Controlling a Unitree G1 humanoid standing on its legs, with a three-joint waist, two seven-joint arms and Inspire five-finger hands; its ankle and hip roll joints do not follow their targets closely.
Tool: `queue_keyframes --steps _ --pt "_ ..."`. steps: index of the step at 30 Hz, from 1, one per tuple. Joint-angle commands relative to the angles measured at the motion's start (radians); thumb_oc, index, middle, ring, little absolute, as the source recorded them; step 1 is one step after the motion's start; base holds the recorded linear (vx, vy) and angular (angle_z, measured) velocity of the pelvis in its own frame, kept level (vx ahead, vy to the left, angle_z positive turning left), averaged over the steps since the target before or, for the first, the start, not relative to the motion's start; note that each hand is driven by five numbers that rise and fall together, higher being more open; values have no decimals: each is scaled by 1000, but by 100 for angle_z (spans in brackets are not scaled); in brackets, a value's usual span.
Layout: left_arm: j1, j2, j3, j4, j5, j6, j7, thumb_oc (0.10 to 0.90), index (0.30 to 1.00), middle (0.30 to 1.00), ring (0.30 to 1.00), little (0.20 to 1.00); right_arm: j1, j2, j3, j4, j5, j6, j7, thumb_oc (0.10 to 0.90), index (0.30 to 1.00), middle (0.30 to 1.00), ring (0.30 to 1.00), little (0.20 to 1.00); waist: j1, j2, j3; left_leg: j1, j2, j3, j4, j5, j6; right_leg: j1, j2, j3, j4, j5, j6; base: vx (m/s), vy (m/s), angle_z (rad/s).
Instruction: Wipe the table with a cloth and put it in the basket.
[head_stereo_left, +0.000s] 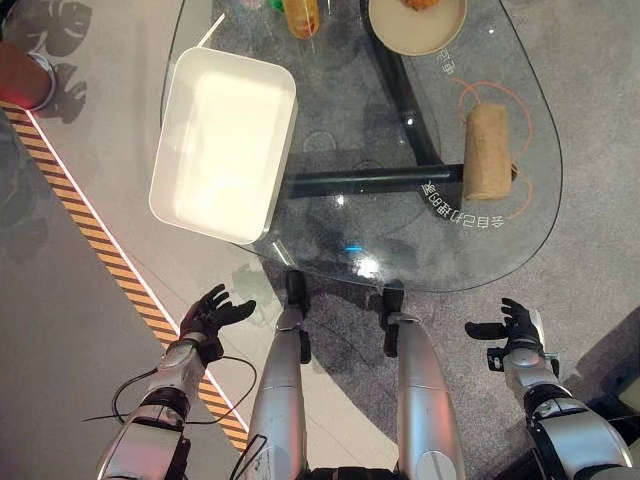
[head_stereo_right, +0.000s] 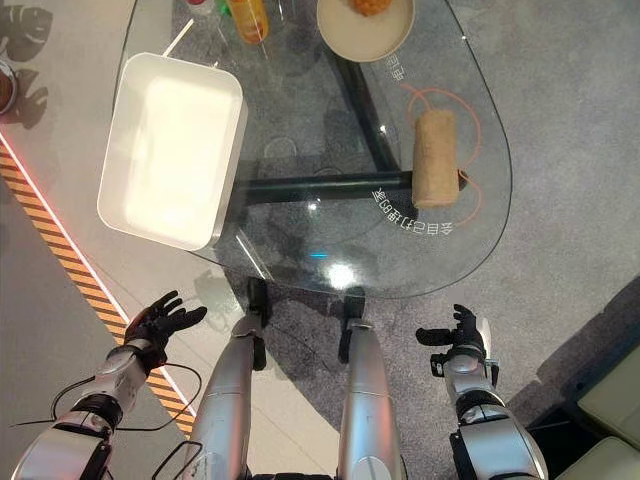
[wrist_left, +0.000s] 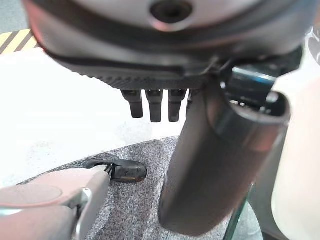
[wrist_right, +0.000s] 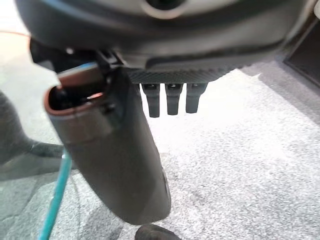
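A rolled tan cloth (head_stereo_left: 487, 151) lies on the glass table (head_stereo_left: 520, 235) at its right side, inside an orange ring mark. A white rectangular basket (head_stereo_left: 222, 140) stands on the table's left edge, with nothing in it. My left hand (head_stereo_left: 212, 312) hangs low, short of the table's near edge on the left, fingers relaxed and holding nothing. My right hand (head_stereo_left: 517, 327) is low on the right, below the table's near rim, fingers spread and holding nothing. Both hands are well away from the cloth (head_stereo_right: 436, 156) and the basket (head_stereo_right: 170, 148).
A beige bowl (head_stereo_left: 417, 22) with food stands at the table's far edge, beside an orange bottle (head_stereo_left: 301, 16). A yellow-black striped line (head_stereo_left: 95, 235) runs across the floor on the left. A red object (head_stereo_left: 24, 76) sits at far left.
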Motion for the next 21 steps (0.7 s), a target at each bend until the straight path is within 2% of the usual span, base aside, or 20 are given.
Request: queue_keyframes --steps 1,9,11,12,14,18,21 --pt "42 59 29 21 -20 -37 26 800 900 900 900 900 39 -61 14 -20 10 -47 -27 800 900 900 900 900 -12 -7 -13 -50 -30 -19 196 -162 24 7 -4 -6 -50 46 14 12 4 4" --pt "47 58 24 17 -18 -40 26 800 900 900 900 900 31 -67 27 -31 20 -71 -33 800 900 900 900 900 -8 -7 -13 -55 -35 -20 198 -163 24 3 -7 -14 -48 45 10 6 3 1" --pt "49 58 23 15 -16 -37 25 800 900 900 900 900 31 -68 25 -32 46 -64 -31 800 900 900 900 900 -7 -7 -13 -54 -34 -19 197 -164 23 5 -7 -14 -49 44 10 34 15 3" --pt "51 60 22 20 -14 -36 20 800 900 900 900 900 31 -73 7 -24 117 -42 -28 800 900 900 900 900 -5 -8 -13 -52 -34 -20 198 -164 23 6 -7 -15 -47 43 9 45 1 0" --pt "52 59 25 30 -6 -38 12 800 900 900 900 900 28 -77 -15 -11 170 -35 -32 800 900 900 900 900 -3 -8 -13 -48 -35 -20 198 -166 24 11 -8 -18 -49 43 10 46 -12 1" --pt "50 69 16 39 -7 -35 3 800 900 900 900 900 10 -119 -67 3 238 -40 -72 800 900 900 900 900 2 -12 -13 -45 -32 -19 199 -168 27 20 -7 -24 -53 45 10 39 -24 1" --pt "48 84 5 33 -4 -24 -2 800 900 900 900 900 -28 -181 -94 3 218 -29 -157 800 900 900 900 900 9 -15 -13 -44 -32 -21 199 -168 31 21 -6 -27 -54 50 12 37 -40 1"
